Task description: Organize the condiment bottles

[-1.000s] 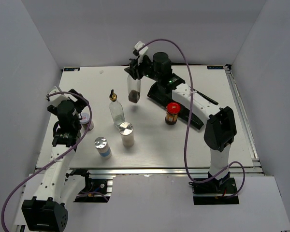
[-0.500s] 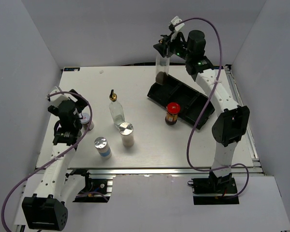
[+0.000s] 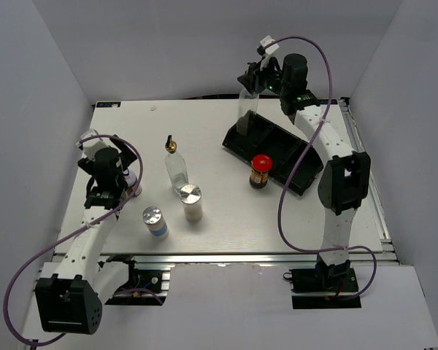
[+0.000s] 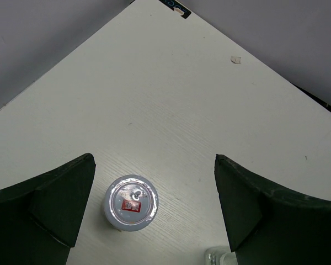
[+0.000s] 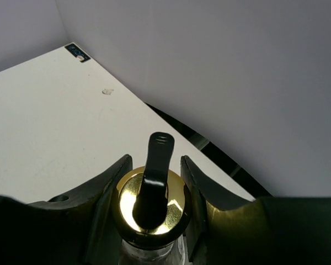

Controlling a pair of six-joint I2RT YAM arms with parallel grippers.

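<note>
The right fingers have carried the glass bottle to the far end of the black tray, pinching its gold pourer cap. The left fingers stand spread above the white-lidded jar on the worktop.

You're looking at a white wood-grain tabletop, boxed in by plain pale-grey walls: the back wall, the left wall and the right wall. The light is soft and even, with faint shadows. An aluminium rail runs along the near edge, and a white panel sits below it. A small black label marks the far-left corner (the right wrist view shows it best), with a tiny pale chip nearby.
</note>
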